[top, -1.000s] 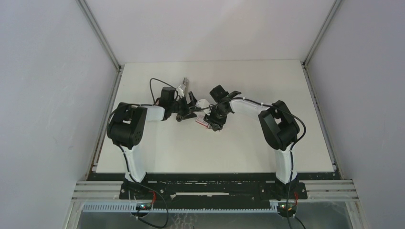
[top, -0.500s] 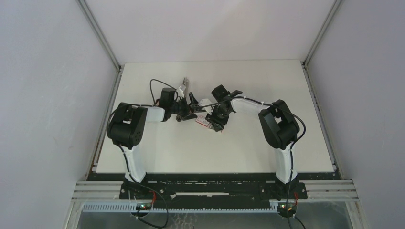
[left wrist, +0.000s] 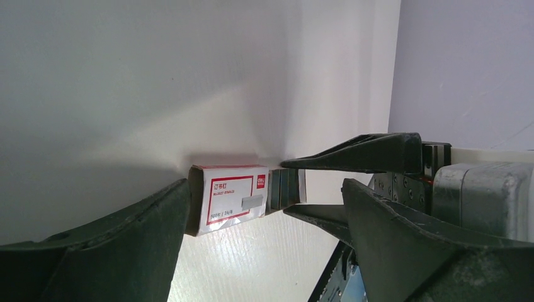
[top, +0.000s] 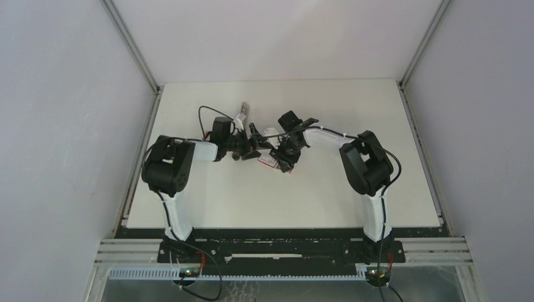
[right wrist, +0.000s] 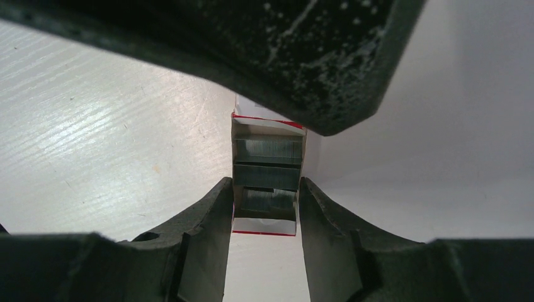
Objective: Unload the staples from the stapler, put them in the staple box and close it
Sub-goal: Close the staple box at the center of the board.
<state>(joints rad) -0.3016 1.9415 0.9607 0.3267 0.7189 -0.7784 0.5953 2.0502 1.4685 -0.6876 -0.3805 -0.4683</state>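
A red-and-white staple box (left wrist: 230, 198) lies on the white table (top: 327, 189), its open end showing grey staple strips (right wrist: 267, 176). My right gripper (right wrist: 266, 189) is pinched on that open end, one finger (left wrist: 359, 154) on each side of the strips. In the top view it (top: 281, 156) sits right of the box (top: 267, 161). My left gripper (left wrist: 266, 214) is open and empty, with the box just beyond its left fingertip; in the top view it (top: 253, 146) is left of the box. The slim silver stapler (top: 242, 111) lies behind my left wrist, untouched.
The small pale shape between the two grippers is part of my right gripper. The table's back edge meets the enclosure wall (top: 277, 38). Metal posts stand at the back corners.
My left gripper has barely moved. My right gripper stays on the open end of the box, which has barely moved.
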